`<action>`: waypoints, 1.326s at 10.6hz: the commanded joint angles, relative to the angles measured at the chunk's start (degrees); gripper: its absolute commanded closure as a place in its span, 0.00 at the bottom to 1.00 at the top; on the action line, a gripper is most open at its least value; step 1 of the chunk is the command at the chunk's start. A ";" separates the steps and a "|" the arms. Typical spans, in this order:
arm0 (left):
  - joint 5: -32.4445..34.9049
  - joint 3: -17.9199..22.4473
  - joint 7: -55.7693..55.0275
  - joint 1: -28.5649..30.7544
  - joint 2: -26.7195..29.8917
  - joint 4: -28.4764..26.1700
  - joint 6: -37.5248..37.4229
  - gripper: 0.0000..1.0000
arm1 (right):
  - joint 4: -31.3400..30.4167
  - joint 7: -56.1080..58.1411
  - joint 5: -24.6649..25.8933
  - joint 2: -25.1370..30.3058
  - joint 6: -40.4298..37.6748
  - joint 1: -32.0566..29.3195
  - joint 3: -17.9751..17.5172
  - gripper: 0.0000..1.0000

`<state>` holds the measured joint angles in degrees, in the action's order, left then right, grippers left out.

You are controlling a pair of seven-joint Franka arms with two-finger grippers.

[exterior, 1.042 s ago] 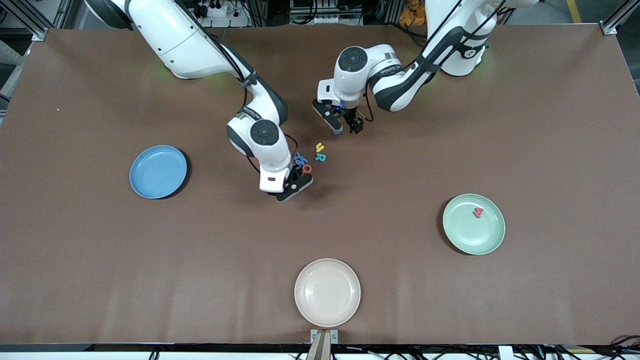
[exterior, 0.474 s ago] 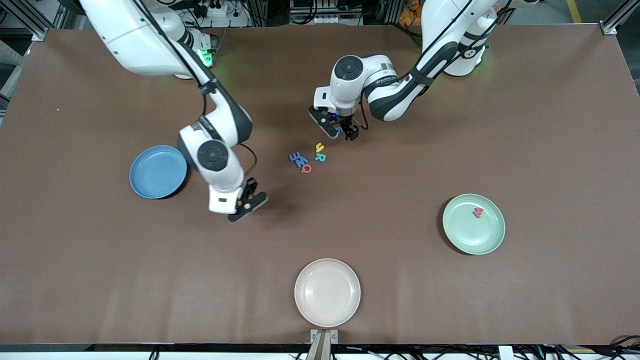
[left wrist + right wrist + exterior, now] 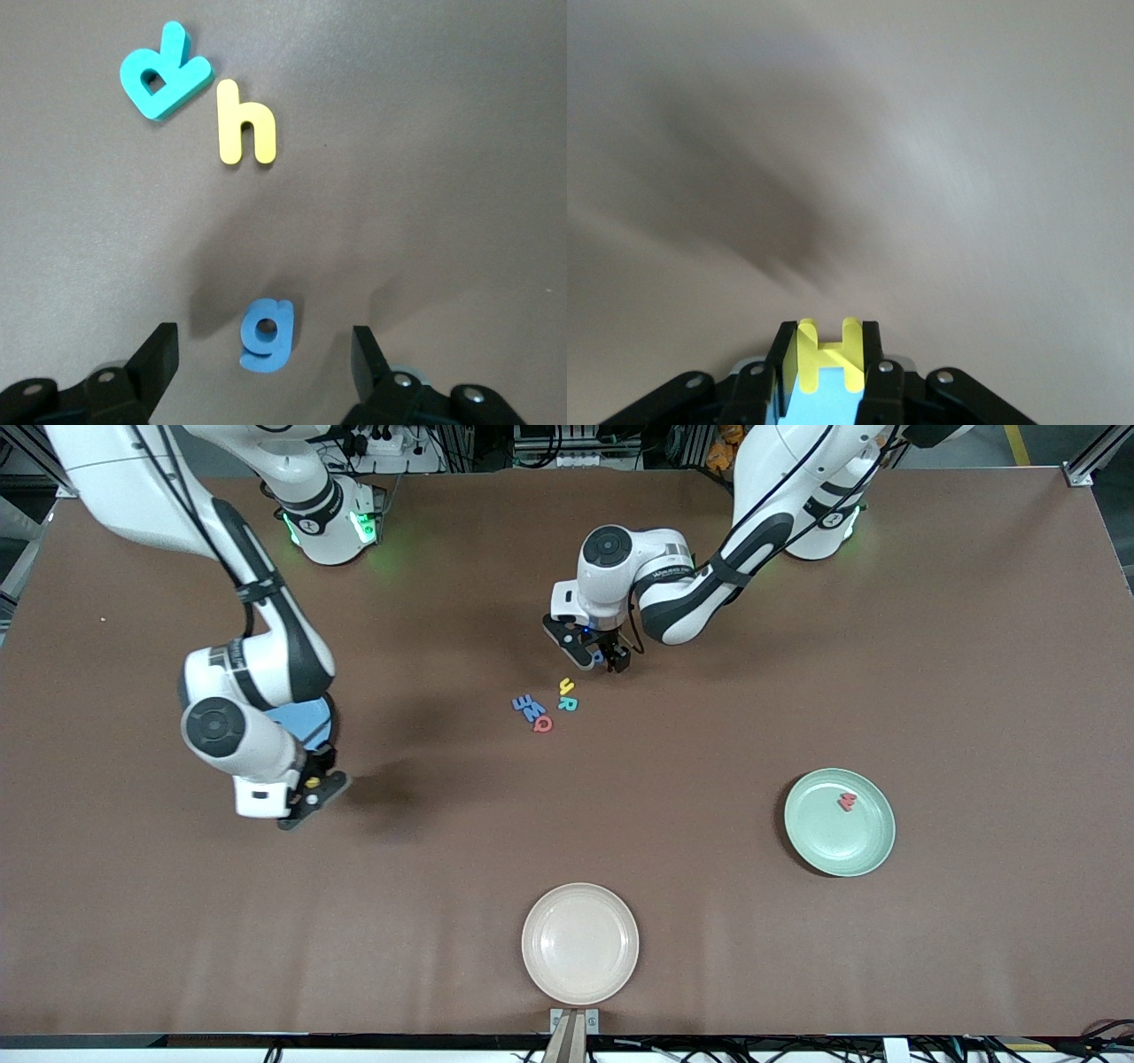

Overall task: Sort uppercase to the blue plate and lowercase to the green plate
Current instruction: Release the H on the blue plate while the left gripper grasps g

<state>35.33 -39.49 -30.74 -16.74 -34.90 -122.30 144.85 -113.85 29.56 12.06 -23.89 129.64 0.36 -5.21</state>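
Note:
My right gripper (image 3: 307, 790) hangs over the blue plate's (image 3: 312, 724) rim, shut on the yellow H (image 3: 830, 354) (image 3: 312, 782). The right arm hides most of that plate. My left gripper (image 3: 603, 658) is low over the table, its open jaws on either side of a rounded blue lowercase letter (image 3: 266, 335) without touching it. Nearer the camera lie a yellow h (image 3: 566, 686) (image 3: 246, 124), a teal R (image 3: 568, 704) (image 3: 164, 81), two blue letters (image 3: 530, 707) and a red Q (image 3: 543, 724). A red w (image 3: 848, 802) lies on the green plate (image 3: 828, 837).
A cream plate (image 3: 579, 943) sits near the table's front edge, in the middle. The green plate is toward the left arm's end, the blue plate toward the right arm's end.
My right arm has swung from the letter cluster to the blue plate, carrying the yellow H. My left gripper has shifted slightly around the blue letter and its jaws have narrowed a little.

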 commanded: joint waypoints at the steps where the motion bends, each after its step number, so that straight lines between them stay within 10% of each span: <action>1: 3.25 0.38 -2.39 -0.48 -1.05 0.66 0.35 0.21 | -11.96 3.04 -2.47 7.52 5.23 0.61 2.91 0.78; 6: 3.69 0.38 -2.39 -0.48 -1.14 0.66 0.35 0.44 | -20.61 3.40 -7.66 8.68 12.73 0.43 3.71 0.74; 7: 4.48 0.38 -2.48 -0.48 -1.14 0.66 0.35 0.54 | -20.62 3.40 -7.66 8.68 12.65 0.43 3.71 0.61; 8: 4.66 0.38 -2.39 -0.40 -1.14 0.66 0.35 0.70 | -20.54 3.13 -7.75 8.68 12.65 0.52 3.71 0.23; 10: 4.66 0.38 -2.31 0.56 -0.70 0.66 -0.17 1.00 | -19.92 2.61 -8.01 8.86 11.86 0.52 3.62 0.19; 14: 3.61 0.03 -1.43 10.56 7.71 0.22 -10.09 1.00 | -14.47 -6.13 -13.55 9.56 3.95 0.87 -0.13 0.22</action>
<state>38.21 -38.84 -31.46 -10.89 -32.68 -120.86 137.69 -129.12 29.09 -0.06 -16.12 135.66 0.73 -2.62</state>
